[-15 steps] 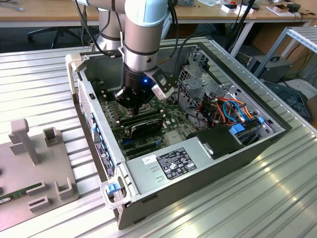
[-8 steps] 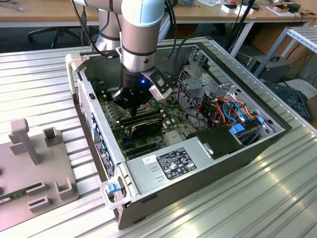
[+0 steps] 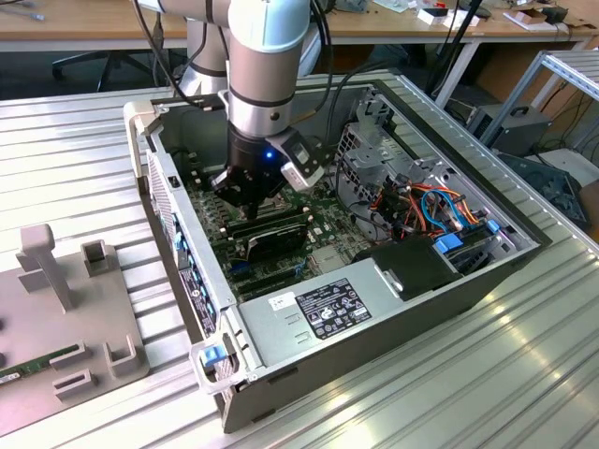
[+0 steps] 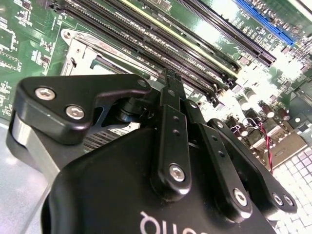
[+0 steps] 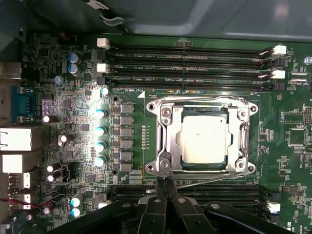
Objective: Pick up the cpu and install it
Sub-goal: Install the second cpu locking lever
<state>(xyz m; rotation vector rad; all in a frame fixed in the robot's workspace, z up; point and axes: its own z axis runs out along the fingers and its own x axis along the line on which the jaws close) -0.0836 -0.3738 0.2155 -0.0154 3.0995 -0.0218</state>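
Observation:
The cpu (image 5: 204, 138) shows its dull silver-grey square face and lies flat inside the socket, with the hinged metal frame (image 5: 163, 127) around it. My gripper (image 5: 165, 181) is shut, its two thin fingertips pressed together with nothing seen between them. The tips hover just off the socket's edge, beside the thin lever wire (image 5: 209, 177). In the second wrist view the shut fingers (image 4: 169, 83) point down at the board beside the socket frame (image 4: 80, 48). In the exterior view the gripper (image 3: 245, 198) reaches down into the open computer case (image 3: 393, 309).
Long black memory slots (image 5: 185, 63) run on both sides of the socket. A drive cage and coloured cables (image 3: 421, 210) fill the case's side on the exterior view's right. A grey fixture plate (image 3: 56, 318) with a green memory stick (image 3: 28, 365) lies on the ribbed table.

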